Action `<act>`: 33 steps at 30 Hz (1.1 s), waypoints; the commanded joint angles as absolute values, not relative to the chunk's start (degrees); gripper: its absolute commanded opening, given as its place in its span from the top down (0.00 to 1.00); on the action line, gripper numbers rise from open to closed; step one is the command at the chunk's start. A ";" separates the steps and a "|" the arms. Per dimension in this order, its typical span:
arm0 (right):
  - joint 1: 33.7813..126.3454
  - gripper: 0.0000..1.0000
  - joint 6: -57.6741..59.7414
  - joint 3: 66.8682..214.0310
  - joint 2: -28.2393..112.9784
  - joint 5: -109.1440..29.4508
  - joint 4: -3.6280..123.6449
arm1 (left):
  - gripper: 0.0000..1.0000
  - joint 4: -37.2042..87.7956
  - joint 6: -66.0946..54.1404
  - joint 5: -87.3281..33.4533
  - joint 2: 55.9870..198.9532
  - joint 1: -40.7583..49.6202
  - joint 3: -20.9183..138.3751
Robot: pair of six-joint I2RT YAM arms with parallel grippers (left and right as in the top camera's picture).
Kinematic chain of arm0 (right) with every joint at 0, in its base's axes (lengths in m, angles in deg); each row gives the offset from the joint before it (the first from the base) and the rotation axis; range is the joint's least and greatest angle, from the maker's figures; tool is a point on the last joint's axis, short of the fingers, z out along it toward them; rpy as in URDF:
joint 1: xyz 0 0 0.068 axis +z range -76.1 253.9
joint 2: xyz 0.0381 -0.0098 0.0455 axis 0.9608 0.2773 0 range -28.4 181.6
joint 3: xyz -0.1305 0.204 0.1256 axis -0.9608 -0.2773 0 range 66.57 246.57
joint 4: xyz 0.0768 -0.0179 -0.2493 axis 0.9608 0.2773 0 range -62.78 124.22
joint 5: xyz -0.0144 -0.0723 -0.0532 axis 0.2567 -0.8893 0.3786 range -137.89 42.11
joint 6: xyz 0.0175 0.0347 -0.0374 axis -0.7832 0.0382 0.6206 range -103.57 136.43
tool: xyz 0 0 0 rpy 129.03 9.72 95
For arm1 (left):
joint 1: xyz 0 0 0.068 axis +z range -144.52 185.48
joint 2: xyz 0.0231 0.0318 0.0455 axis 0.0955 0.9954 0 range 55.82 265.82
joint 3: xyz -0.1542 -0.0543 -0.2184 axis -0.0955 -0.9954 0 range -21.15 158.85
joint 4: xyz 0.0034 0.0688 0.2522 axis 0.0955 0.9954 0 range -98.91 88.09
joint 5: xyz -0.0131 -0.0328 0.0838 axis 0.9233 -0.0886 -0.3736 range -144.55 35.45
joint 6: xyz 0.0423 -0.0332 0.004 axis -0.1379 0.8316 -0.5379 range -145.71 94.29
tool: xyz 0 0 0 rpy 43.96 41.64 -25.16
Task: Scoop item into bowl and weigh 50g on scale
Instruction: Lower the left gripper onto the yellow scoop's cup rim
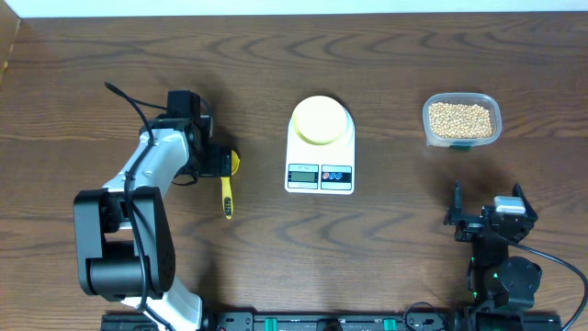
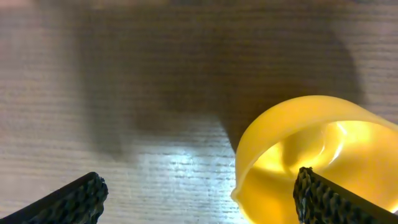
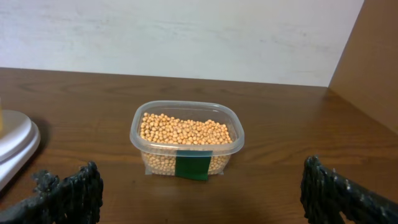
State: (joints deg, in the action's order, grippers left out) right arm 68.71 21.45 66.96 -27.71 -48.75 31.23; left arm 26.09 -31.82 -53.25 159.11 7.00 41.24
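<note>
Yellow scoop [image 1: 228, 188] lies by the wide-open left gripper [image 2: 198, 190], best pinched on its handle [image 1: 228, 204], not the cup [image 2: 311, 155]; right gripper [image 3: 199, 194] wide too.

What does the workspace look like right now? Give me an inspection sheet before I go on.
Surface: wood-grain table; no spills seen.
Job's things: the cream bowl sits on the white scale, with no beans seen in it. The display is too small to read. The beans fill a clear tub right of the scale. A yellow scoop lies left of it.
Clutter: nothing seen.
Grippers: left gripper open at the scoop's cup; right gripper open, facing the tub, apart from it.
Cables: black cable on the left arm, another by the right arm.
Surroundings: white wall behind the table.
</note>
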 commanded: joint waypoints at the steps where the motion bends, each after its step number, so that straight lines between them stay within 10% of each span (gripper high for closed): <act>1: 68.36 0.01 20.99 66.87 -28.02 -49.04 31.41 | 0.02 25.37 -37.00 -53.95 159.68 7.35 42.10; 28: 68.36 0.01 21.01 66.87 -28.02 -49.04 31.41 | 0.01 21.81 -43.04 -53.76 159.68 7.33 42.10; 33: 68.36 0.01 20.99 66.87 -28.02 -49.04 31.41 | 0.18 21.81 -43.04 -53.76 159.68 7.35 42.10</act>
State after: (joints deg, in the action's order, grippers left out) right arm 68.71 21.45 66.96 -27.71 -48.75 31.23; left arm 21.85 -42.47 -53.28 159.11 7.00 41.24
